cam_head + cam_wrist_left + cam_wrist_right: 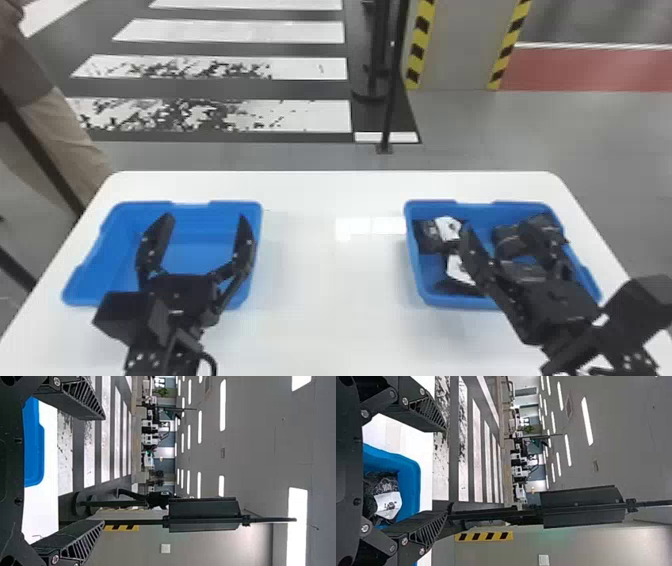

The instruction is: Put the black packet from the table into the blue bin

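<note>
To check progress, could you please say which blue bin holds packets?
The right blue bin: black packets lie inside, whereas the left bin shows bare blue floor.

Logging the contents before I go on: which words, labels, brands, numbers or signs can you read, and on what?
None can be read.
Black packet with a white panel, in the rectangular blue bin on the robot's right: print, too blurred to read.
Yellow-and-black striped strip on the grey pillar: no lettering visible.

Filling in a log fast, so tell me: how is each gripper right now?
Left gripper: open, fingers wide apart, holding nothing.
Right gripper: also open, nothing between its fingertips.
</note>
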